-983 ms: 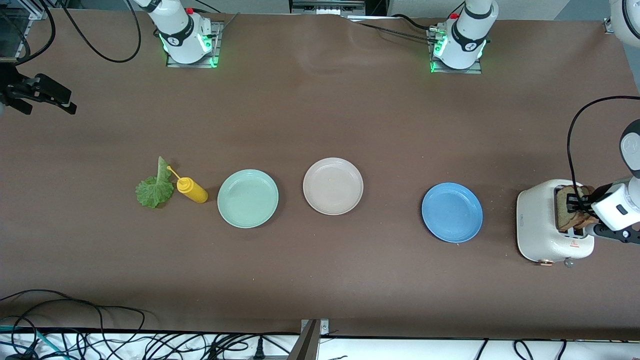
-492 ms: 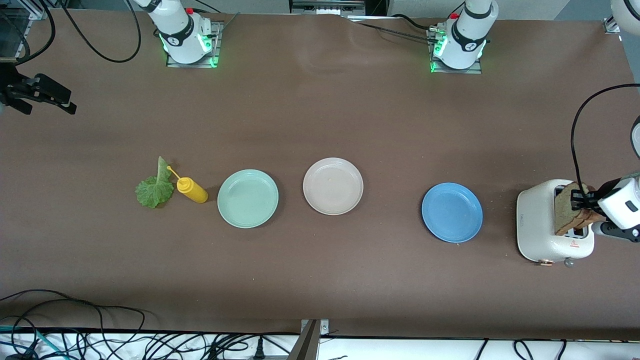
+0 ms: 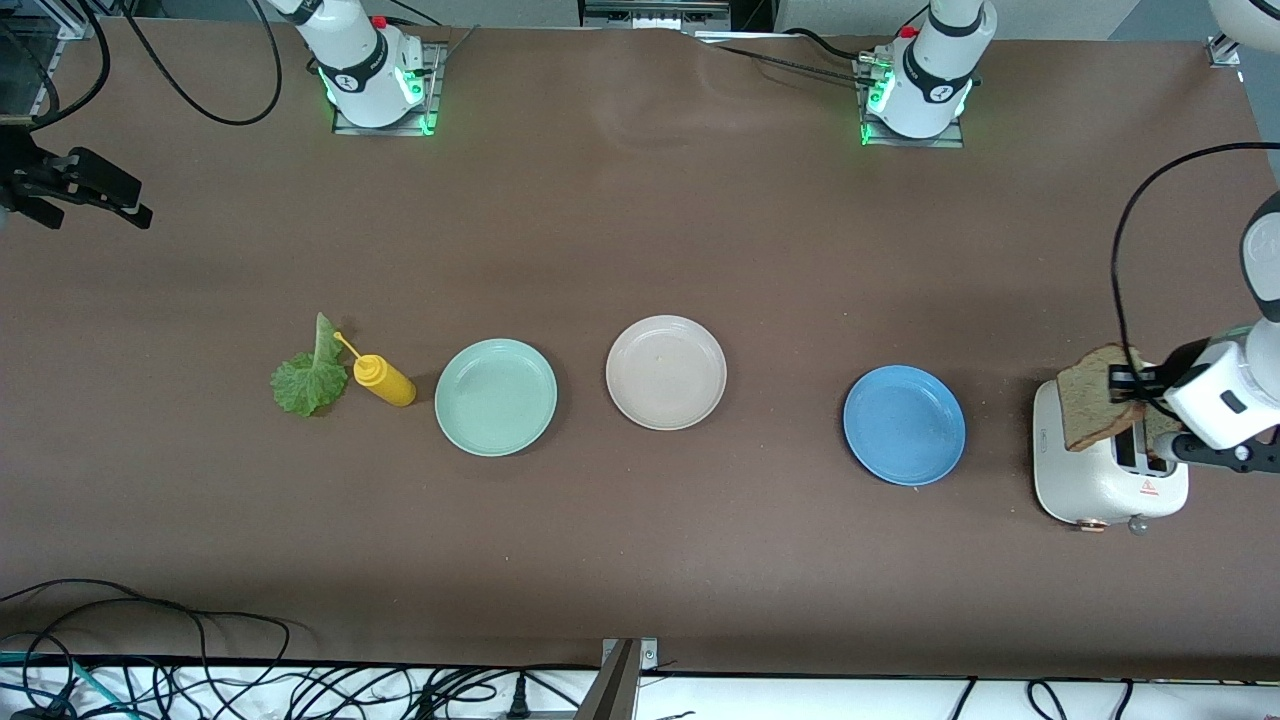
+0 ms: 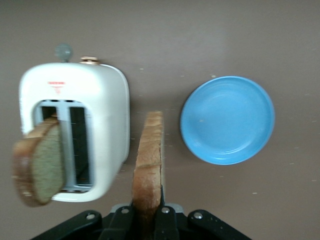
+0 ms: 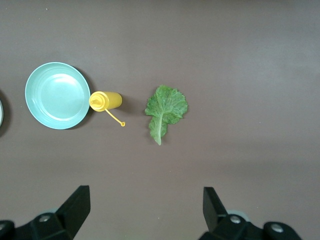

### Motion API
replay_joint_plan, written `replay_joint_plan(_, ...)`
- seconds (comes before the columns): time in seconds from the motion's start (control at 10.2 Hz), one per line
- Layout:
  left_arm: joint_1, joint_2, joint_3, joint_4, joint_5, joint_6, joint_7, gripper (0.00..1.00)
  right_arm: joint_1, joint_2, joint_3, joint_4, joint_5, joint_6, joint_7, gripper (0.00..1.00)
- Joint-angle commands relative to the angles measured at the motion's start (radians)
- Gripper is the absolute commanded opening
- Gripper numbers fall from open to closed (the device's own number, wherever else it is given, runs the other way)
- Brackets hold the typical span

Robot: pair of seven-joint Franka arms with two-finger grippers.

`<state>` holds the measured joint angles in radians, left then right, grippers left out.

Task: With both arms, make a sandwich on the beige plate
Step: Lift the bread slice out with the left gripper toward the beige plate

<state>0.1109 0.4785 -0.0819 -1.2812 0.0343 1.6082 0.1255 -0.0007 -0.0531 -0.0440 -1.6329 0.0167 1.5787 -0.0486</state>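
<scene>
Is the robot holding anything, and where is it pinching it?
The left gripper pinches a slice of bread by one edge, over the toaster. The right gripper, open above the lettuce leaf, holds nothing.

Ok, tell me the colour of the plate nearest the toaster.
Blue. The blue plate lies beside the toaster; the left wrist view shows it best.

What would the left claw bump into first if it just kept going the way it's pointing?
Probably the brown table. The left claw, shut on a bread slice, points down at the strip between the toaster and the blue plate. The slice would land first; depth is uncertain.
</scene>
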Motion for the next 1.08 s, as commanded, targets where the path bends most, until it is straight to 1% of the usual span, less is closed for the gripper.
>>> replay_joint_plan(0.0,-0.023,-0.012,0.001,-0.039,-0.168,-0.03,-0.033,0.0,-0.01,-0.005,0.004,0.016,0.016,-0.017,0.004,1.0)
replay_joint_plan(0.1,-0.04,-0.012,0.001,-0.068,-0.256,-0.03,-0.033,0.0,-0.01,-0.005,0.004,0.016,0.016,-0.017,0.006,1.0)
replay_joint_plan(0.2,-0.057,-0.011,0.001,-0.087,-0.317,-0.028,-0.032,0.0,-0.01,-0.005,0.004,0.016,0.016,-0.017,0.006,1.0)
replay_joint_plan(0.39,-0.114,0.003,0.002,-0.133,-0.509,-0.01,-0.085,0.0,-0.01,-0.005,0.004,0.016,0.016,-0.017,0.006,1.0)
replay_joint_plan(0.59,-0.17,0.003,0.001,-0.205,-0.598,0.118,-0.165,0.0,-0.01,-0.005,0.004,0.016,0.016,-0.017,0.004,1.0)
replay_joint_plan(0.69,-0.2,0.008,0.001,-0.233,-0.649,0.155,-0.203,0.0,-0.01,-0.005,0.004,0.016,0.016,-0.017,0.006,1.0)
replay_joint_plan(0.89,-0.253,0.054,0.002,-0.241,-0.747,0.183,-0.228,0.0,-0.01,-0.005,0.004,0.016,0.016,-0.017,0.006,1.0)
replay_joint_plan(0.98,-0.287,0.071,0.001,-0.254,-0.767,0.25,-0.242,0.0,-0.01,-0.005,0.004,0.016,0.016,-0.017,0.006,1.0)
